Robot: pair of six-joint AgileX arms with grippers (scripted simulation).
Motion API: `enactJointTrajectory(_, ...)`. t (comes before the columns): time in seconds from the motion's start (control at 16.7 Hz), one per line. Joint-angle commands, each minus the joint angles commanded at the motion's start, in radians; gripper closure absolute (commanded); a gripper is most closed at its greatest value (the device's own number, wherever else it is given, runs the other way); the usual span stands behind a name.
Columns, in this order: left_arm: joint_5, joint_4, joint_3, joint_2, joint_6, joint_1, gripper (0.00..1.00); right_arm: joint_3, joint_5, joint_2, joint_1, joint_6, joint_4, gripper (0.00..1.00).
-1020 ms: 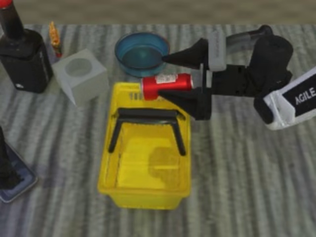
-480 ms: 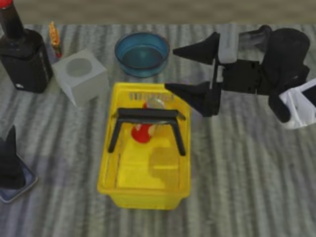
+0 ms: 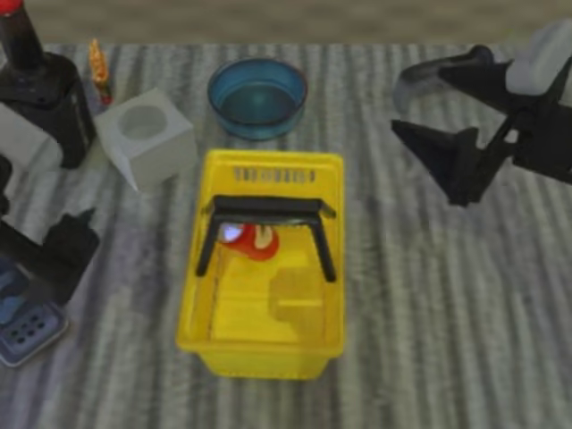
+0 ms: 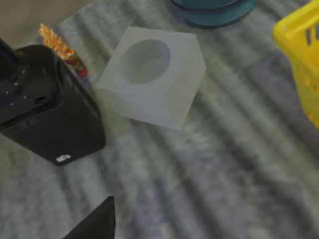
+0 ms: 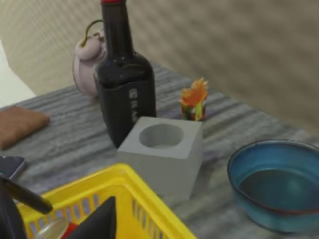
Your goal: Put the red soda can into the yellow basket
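Observation:
The red soda can (image 3: 255, 240) lies on its side inside the yellow basket (image 3: 335, 268), just under the black folding handle (image 3: 266, 207). In the right wrist view a bit of the red soda can (image 5: 75, 231) shows in front of the yellow basket's slotted far wall (image 5: 149, 209). My right gripper (image 3: 398, 105) hangs open and empty to the right of the basket's far corner, well apart from the can. My left gripper (image 3: 67, 234) is low at the table's left side, open, with nothing in it; one dark fingertip (image 4: 99, 221) shows in the left wrist view.
A blue bowl (image 3: 257, 96) stands behind the basket. A pale cube with a round hole (image 3: 146, 136) sits to the basket's far left, beside a dark bottle (image 3: 40, 98) and a small orange figure (image 3: 98, 67). A phone (image 3: 27, 326) lies at the left edge.
My right gripper let go of the can, which dropped into the basket and rolled a little to the left. The right arm drew back to the right. The left arm moved in.

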Motion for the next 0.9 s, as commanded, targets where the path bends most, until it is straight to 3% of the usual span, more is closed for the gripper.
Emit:
enactJointTrajectory(0.6, -0.011, -0.565, 0.795, 0.892, 0.386, -0.265, 0.0, -0.494, 0.482, -1.028, -0.142, 0.003, -0.496, 0.0)
enactJointTrajectory(0.9, -0.009, -0.754, 1.056, 1.188, 0.518, -0.359, 0.0, -0.642, 0.655, -1.421, -0.192, 0.008, -0.663, 0.0)
